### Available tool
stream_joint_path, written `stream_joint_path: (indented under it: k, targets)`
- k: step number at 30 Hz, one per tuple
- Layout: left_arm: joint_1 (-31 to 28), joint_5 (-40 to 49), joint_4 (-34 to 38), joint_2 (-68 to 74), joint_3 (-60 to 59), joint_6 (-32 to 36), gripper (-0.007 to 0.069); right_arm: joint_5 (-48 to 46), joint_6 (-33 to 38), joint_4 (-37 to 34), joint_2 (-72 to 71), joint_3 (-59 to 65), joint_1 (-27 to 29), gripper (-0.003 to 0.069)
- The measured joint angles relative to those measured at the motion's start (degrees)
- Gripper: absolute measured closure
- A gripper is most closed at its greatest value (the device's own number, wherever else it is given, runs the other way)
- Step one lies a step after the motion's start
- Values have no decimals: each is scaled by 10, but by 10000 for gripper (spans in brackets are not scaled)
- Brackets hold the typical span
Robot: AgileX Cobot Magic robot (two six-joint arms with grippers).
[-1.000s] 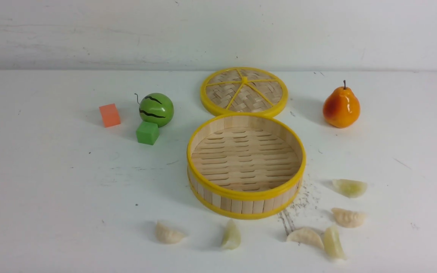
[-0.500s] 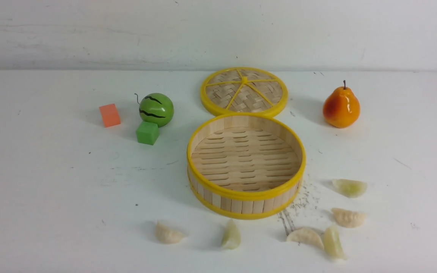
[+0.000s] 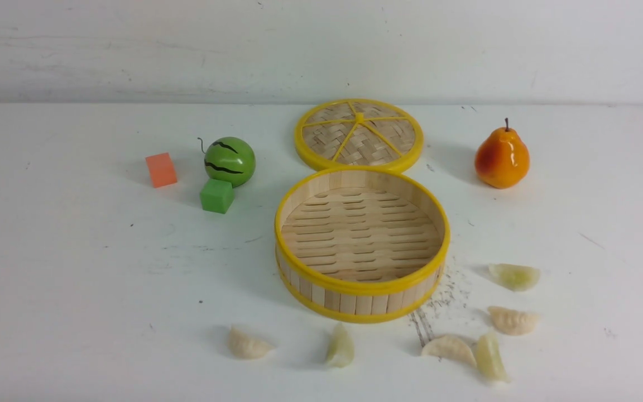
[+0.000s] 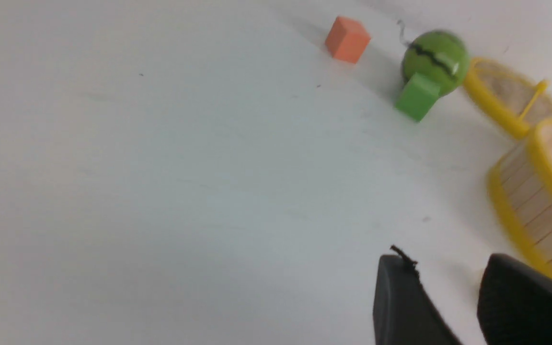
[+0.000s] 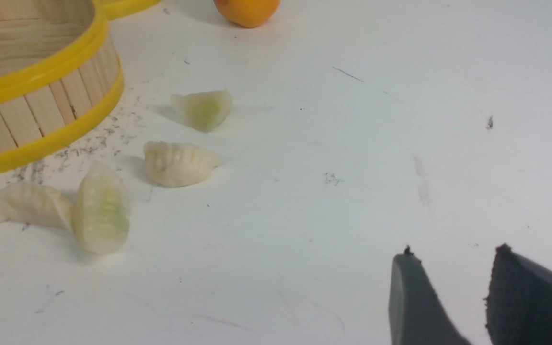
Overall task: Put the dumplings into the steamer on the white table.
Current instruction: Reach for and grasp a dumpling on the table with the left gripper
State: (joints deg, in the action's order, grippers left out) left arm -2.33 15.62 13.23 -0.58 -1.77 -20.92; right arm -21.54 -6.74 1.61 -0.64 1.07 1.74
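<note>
Six dumplings (image 3: 249,344) lie on the white table (image 3: 76,279), none in the steamer (image 3: 361,301) yet. Left pincer (image 4: 446,270), beside the steamer, and right pincer (image 5: 453,268), facing four dumplings, stand parted, empty.

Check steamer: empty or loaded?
Empty. Front view shows the steamer with a bare slatted floor; all six dumplings lie outside it on the white table.

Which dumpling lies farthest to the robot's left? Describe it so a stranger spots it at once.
Find the yellow-rimmed bamboo steamer on the white table. Nearer the robot, off its left side, lies a cream dumpling. Its only close neighbour, a pale green dumpling to its right, differs in colour; this one is beige and outermost.
</note>
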Motion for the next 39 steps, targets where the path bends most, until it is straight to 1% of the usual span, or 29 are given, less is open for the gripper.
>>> stream_joint_path:
  k: [1, 2, 3, 4, 6, 7, 8, 9, 11, 12, 15, 17, 19, 21, 22, 23, 24, 25, 27, 28, 29, 31, 32, 33, 34, 35, 36, 37, 39]
  targets:
    - [0, -10, 48, 0, 0, -29, 386, 0, -1, -16, 0, 0, 0, 419]
    - [0, -12, 68, 0, 0, -42, 386, 0, -3, -20, 0, 0, 0, 419]
    - [0, -20, 111, 0, 0, -69, 386, 0, -10, -46, 0, 0, 0, 419]
    - [0, -27, 212, 0, 0, -132, 386, 1, -39, -117, 0, 0, 0, 419]
    - [0, -31, 304, 0, 0, -184, 386, 2, -85, -210, 0, 1, 0, 419]
    - [0, -31, 313, 0, 0, -189, 386, 2, -91, -221, 0, 1, 0, 419]
    - [0, -35, 385, 0, 0, -216, 386, 2, -139, -316, 0, 4, 0, 419]
    - [0, -35, 396, 0, 0, -219, 386, 2, -153, -344, 0, 5, 0, 419]
    - [0, -39, 433, 0, 0, -222, 386, 4, -189, -427, 0, 5, 0, 419]
    - [0, -39, 443, 0, 0, -223, 386, 6, -197, -455, 0, 5, 0, 419]
    - [0, -35, 466, 0, 0, -223, 386, 12, -205, -491, 0, 5, 0, 419]
    - [0, -20, 475, 0, 3, -212, 386, 17, -206, -494, 0, 5, 0, 419]
    - [-1, 10, 475, 0, 20, -174, 386, 20, -206, -495, 0, 5, 0, 419]
    - [-2, 47, 475, 0, 54, -101, 386, 20, -206, -501, 0, 5, 0, 419]
    - [-2, 62, 475, 0, 77, -48, 386, 20, -197, -503, 0, 5, 0, 419]
    - [-2, 80, 474, 0, 113, 32, 386, 17, -177, -503, 0, 0, 0, 419]
    - [-2, 97, 471, 0, 139, 86, 390, 12, -148, -503, 0, -9, 0, 419]
    - [-2, 106, 465, 0, 161, 123, 397, 11, -124, -503, 0, -19, 0, 419]
    - [-2, 137, 429, 16, 214, 187, 439, 5, -59, -503, 0, -55, 0, 431]
    - [-2, 154, 406, 32, 235, 202, 466, 2, -32, -503, 3, -72, 0, 447]
    - [-2, 158, 400, 37, 245, 209, 480, 1, -26, -503, 6, -80, 0, 452]
    - [-2, 216, 290, 119, 305, 220, 596, -13, 67, -501, 57, -143, 0, 562]
    - [-2, 216, 282, 125, 309, 220, 604, -14, 73, -501, 63, -148, 0, 572]
    - [-2, 246, 232, 162, 335, 218, 639, -30, 122, -494, 107, -186, 0, 636]
    - [1, 269, 183, 194, 350, 209, 638, -44, 159, -488, 142, -214, 0, 662]
    - [7, 282, 152, 214, 364, 201, 638, -63, 189, -481, 171, -237, 0, 673]
    - [18, 301, 98, 245, 378, 182, 638, -90, 233, -470, 221, -279, 0, 678]
    - [25, 311, 84, 253, 385, 173, 638, -105, 254, -463, 243, -296, 0, 678]
    - [52, 341, 18, 293, 403, 145, 638, -155, 314, -442, 304, -346, 0, 678]
